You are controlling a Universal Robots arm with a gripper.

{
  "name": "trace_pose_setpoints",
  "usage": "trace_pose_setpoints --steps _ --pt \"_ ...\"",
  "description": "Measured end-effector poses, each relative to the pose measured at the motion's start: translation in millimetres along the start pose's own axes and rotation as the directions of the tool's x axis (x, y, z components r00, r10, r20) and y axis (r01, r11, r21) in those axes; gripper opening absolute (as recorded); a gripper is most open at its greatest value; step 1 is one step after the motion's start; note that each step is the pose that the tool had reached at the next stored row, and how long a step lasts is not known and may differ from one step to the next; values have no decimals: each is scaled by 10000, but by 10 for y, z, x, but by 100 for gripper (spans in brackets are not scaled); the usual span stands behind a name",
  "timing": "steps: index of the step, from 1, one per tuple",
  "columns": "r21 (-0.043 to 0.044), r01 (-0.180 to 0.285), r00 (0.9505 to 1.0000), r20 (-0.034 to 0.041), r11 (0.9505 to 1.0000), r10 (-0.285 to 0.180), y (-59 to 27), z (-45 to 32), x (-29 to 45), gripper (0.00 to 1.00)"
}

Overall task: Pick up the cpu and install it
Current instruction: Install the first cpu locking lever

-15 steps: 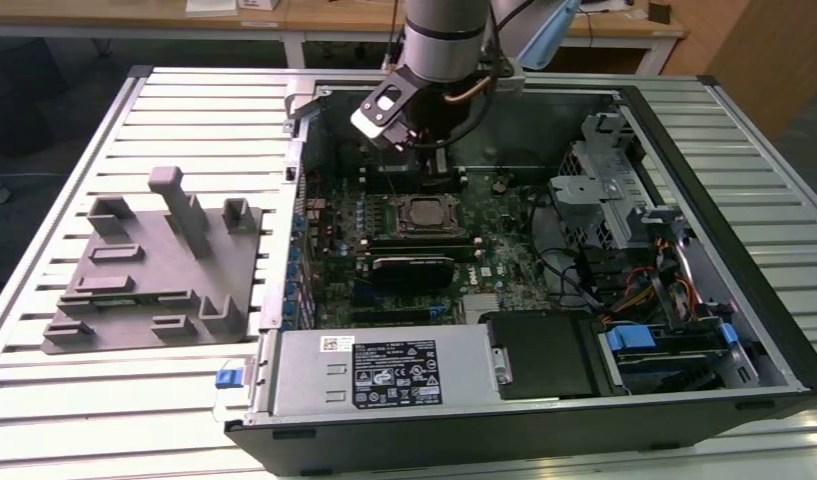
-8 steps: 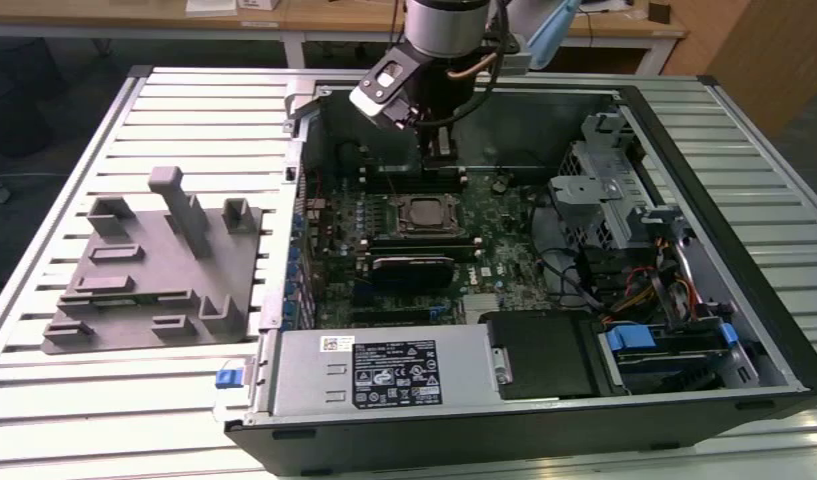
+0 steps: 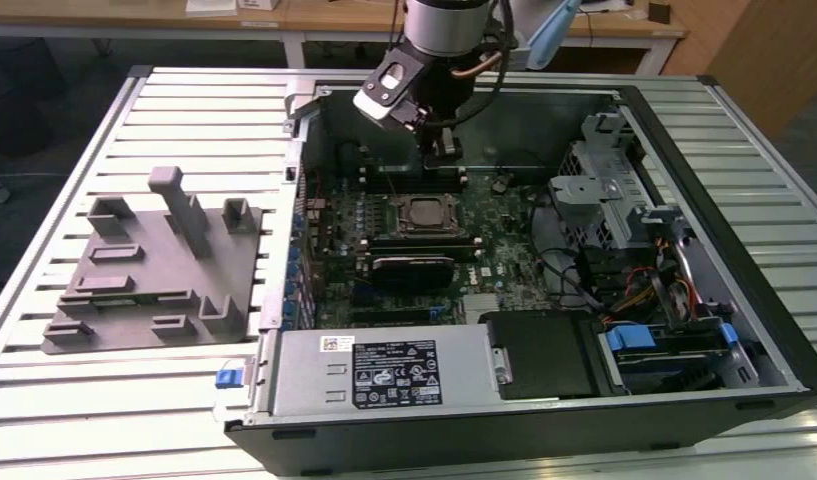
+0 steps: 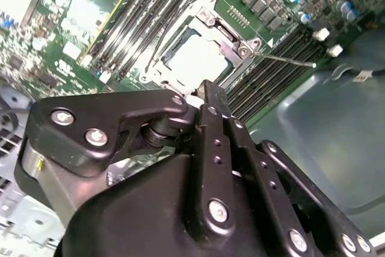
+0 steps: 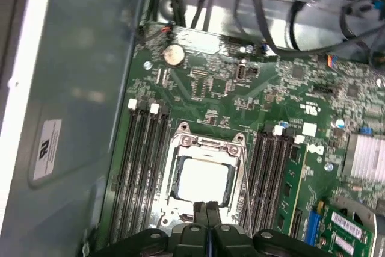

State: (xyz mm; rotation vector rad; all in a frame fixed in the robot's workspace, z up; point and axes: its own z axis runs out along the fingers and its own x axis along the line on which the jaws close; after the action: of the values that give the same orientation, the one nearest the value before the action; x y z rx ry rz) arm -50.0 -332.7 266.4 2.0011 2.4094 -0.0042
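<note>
Sitting in the socket [image 5: 207,144] inside the open computer case [image 3: 542,125], the cpu [image 5: 203,179] lies near the fingers [image 5: 201,210], pressed together.

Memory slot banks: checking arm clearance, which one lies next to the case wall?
The bank between the socket and the grey case wall, in the first wrist view; the other bank borders green board.

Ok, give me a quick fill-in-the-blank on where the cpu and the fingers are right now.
1. The cpu lies in the motherboard's ___ frame.
2. The gripper hangs near it with fingers ___, holding nothing.
3. The grey fixture stands on the exterior view's ___ of the computer case.
Missing words: socket; shut; left.
</note>
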Motion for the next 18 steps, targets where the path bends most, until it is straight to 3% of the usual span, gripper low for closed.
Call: trace_pose_setpoints --steps 5,9,14,18 --pt "-9 909 9959 -4 9959 -909 0 4 0 12" --pt "-16 1639 9865 -6 9865 -1639 0 6 0 12" --pt "-25 2518 9678 -8 9678 -2518 0 9 0 12" --pt "-32 3223 9466 -9 9466 -3223 0 12 0 12"
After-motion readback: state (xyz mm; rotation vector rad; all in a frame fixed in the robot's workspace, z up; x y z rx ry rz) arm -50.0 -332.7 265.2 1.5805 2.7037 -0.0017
